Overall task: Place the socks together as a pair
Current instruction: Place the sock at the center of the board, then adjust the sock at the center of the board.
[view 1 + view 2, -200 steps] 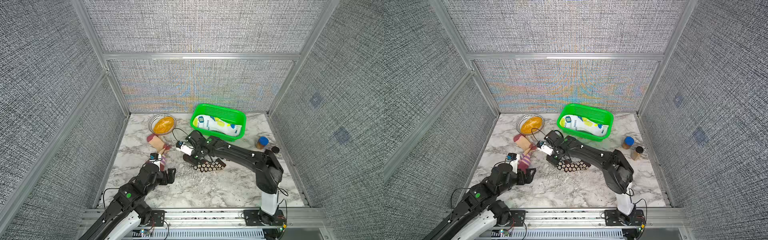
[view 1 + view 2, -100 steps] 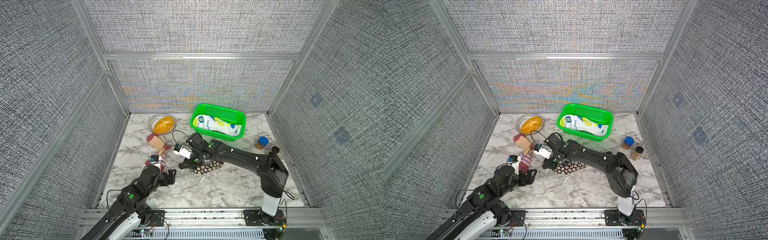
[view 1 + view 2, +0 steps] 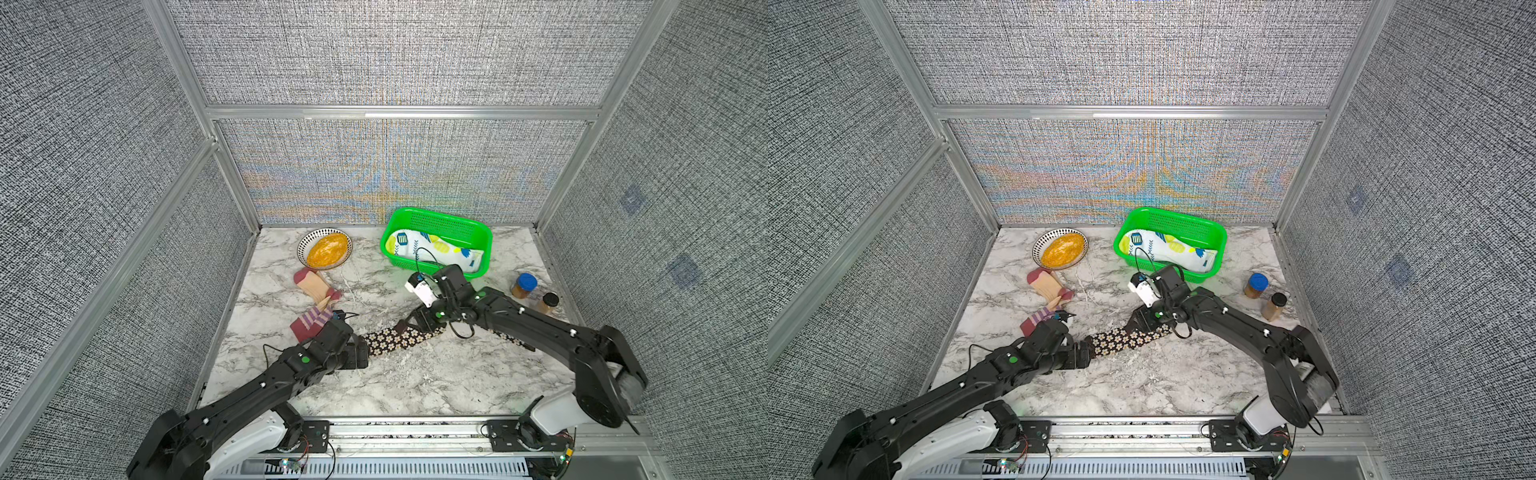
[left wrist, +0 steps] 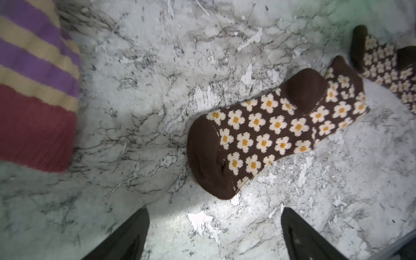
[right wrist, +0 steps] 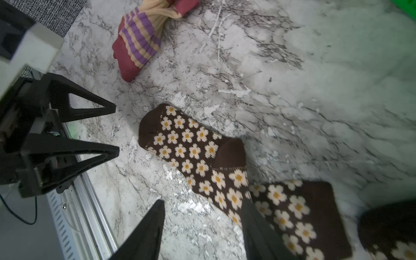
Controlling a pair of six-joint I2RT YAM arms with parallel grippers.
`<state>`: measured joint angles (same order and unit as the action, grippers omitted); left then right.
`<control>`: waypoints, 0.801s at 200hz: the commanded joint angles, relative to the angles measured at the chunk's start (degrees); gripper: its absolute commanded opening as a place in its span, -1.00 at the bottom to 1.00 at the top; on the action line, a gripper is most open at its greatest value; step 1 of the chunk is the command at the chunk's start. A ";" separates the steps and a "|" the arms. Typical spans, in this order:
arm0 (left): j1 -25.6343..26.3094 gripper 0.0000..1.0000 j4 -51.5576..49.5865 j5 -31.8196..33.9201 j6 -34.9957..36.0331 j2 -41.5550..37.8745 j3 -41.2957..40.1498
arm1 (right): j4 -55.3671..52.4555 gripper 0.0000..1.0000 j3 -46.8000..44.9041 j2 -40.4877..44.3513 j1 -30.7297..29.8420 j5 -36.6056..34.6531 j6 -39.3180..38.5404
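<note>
- The tabletop [image 3: 415,386] is white marble with grey veins, set inside grey woven wall panels.
- The left gripper [image 3: 362,353] hangs low at the toe end of the nearer daisy sock. Its jaws stand wide, with only bare marble between them.
- The right gripper [image 3: 409,326] sits over the other end of that sock. Its jaws are partly parted and clamp nothing; in the wrist view one finger crosses in front of the fabric.
- A green mesh-walled basket [image 3: 440,224] stands at the back and holds a white sock [image 3: 432,249] with lime-yellow spots and small blue patches.
- The nearer daisy sock [image 3: 392,338] lies flat mid-tabletop between the two grippers. It is dark brown with cream flowers, orange-yellow centres, and a plain brown toe and heel.
- A second daisy sock [image 4: 382,67] in the same print lies just past its cuff end.
- A striped sock [image 3: 311,322] with a maroon cuff and purple and peach bands lies near the left edge. Its foot is peach with a maroon toe.
- A bowl [image 3: 301,249] with a black-and-white rim holds an orange-yellow filling.
- A blue-lidded jar [image 3: 524,286] and a black-lidded jar [image 3: 547,302] stand at the right edge, too small for any writing to be read.
</note>
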<state>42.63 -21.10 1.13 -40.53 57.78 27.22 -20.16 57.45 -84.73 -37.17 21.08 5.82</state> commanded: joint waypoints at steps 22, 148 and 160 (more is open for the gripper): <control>-0.01 0.60 -2.04 0.12 2.44 13.77 8.22 | 3.71 0.15 -6.53 6.33 2.72 0.95 2.87; 3.09 -1.00 -15.63 0.34 8.43 21.82 23.57 | 6.10 0.41 -7.82 13.78 9.79 1.85 3.26; 5.00 -1.00 -17.57 0.66 8.54 20.80 26.75 | 6.92 0.42 -8.04 14.38 11.44 2.27 3.90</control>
<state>45.39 -32.91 0.30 -33.36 80.14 49.65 -15.77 49.56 -71.40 -27.86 22.48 8.21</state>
